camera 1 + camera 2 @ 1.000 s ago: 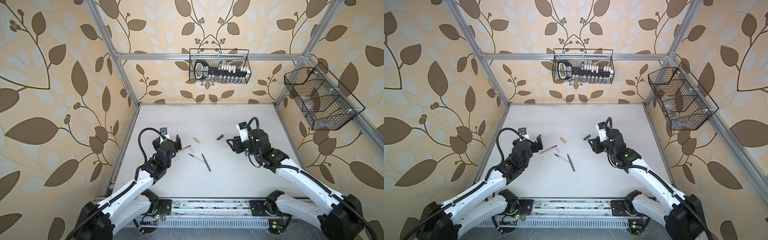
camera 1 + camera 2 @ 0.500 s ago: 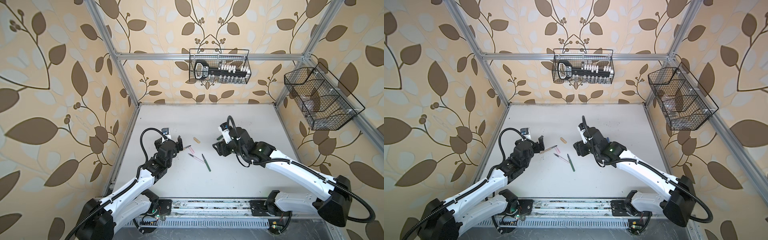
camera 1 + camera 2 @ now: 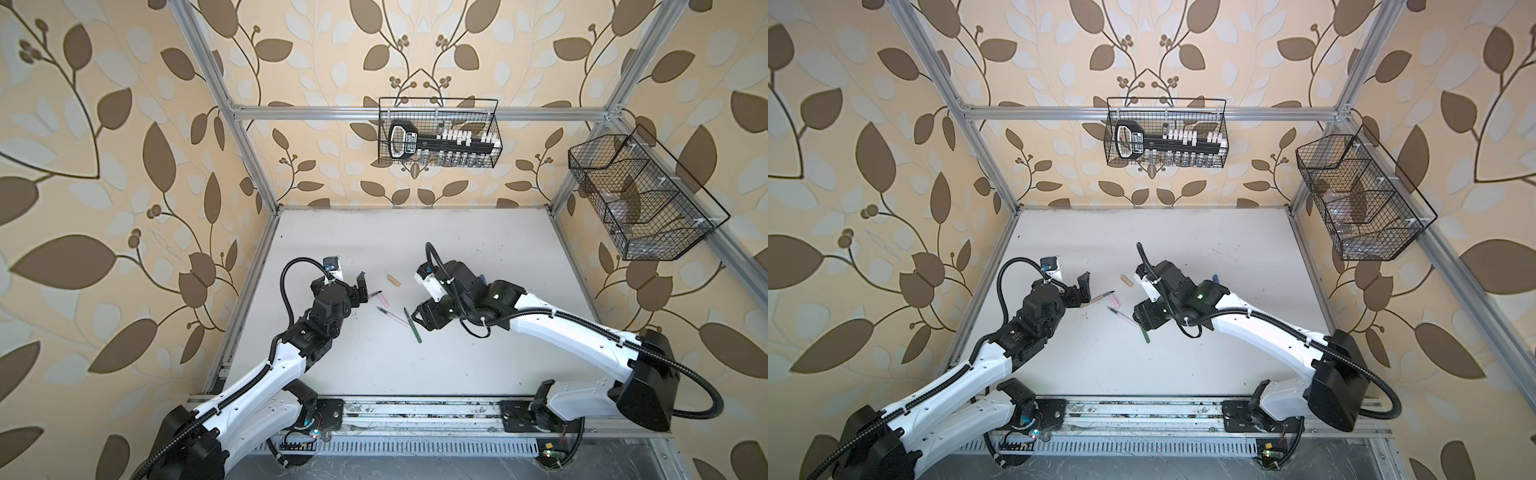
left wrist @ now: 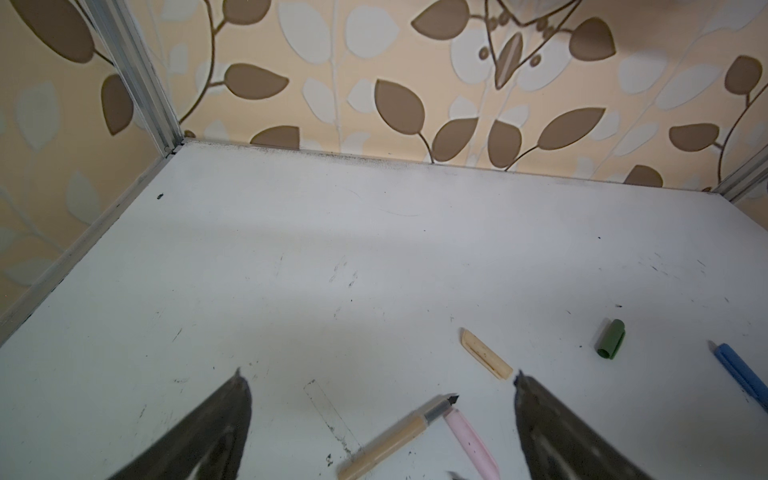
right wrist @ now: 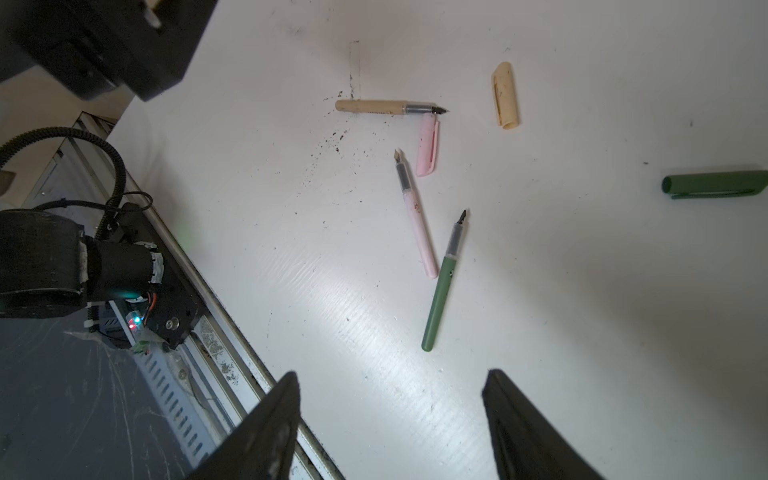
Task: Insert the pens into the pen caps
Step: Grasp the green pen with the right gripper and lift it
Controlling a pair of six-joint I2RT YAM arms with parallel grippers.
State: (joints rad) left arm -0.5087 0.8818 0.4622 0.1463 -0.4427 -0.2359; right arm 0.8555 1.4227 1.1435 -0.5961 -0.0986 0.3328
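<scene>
Nearest us, the right fingers (image 5: pixel 266 432) stand spread and empty beside the dark green pen (image 5: pixel 440 291) on the white surface (image 5: pixel 582 332). Beyond it we see the pink pen (image 5: pixel 415 220), pink cap (image 5: pixel 428 145) and tan pen (image 5: pixel 374 106), the last lying by the widely spread, empty left fingers (image 4: pixel 557 436). Farther off rest the tan cap (image 4: pixel 486 353), green cap (image 4: pixel 611 338) and a blue pen (image 4: pixel 744 378), perhaps already capped.

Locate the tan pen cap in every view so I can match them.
In a top view: tan pen cap lies up-right of the tan pen.
In a top view: same, up-right of that pen.
Left wrist: it lies between the pen's tip and the green cap.
Right wrist: it lies past the pen's tip, toward the green cap.
Shared landmark: the tan pen, in all four.
</scene>
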